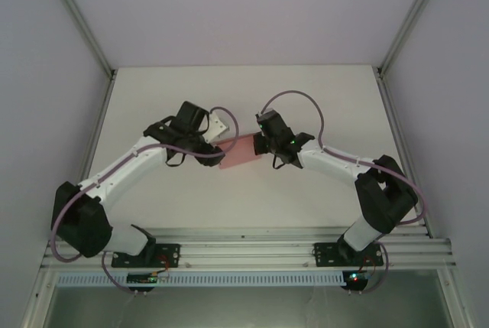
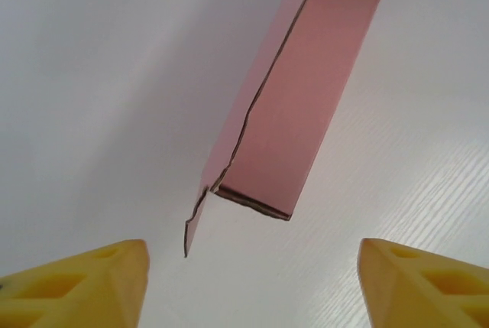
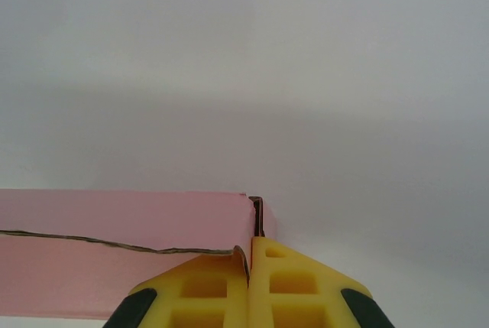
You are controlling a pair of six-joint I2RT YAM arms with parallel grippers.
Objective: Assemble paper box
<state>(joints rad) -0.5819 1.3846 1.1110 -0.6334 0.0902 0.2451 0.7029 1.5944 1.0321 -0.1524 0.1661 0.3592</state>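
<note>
The box [image 1: 238, 152] is stretching across the middle of the table [image 1: 306, 99], between the two grippers. The left gripper [image 1: 216, 141] is hanging just left of it, with the box's end [image 2: 298, 114] lying ahead of its fingers [image 2: 99, 278] and apart from them. The right gripper [image 1: 264, 144] is pinching the box's right end at a corner [image 3: 250, 241], and the box [image 3: 114, 221] is running off to its left.
</note>
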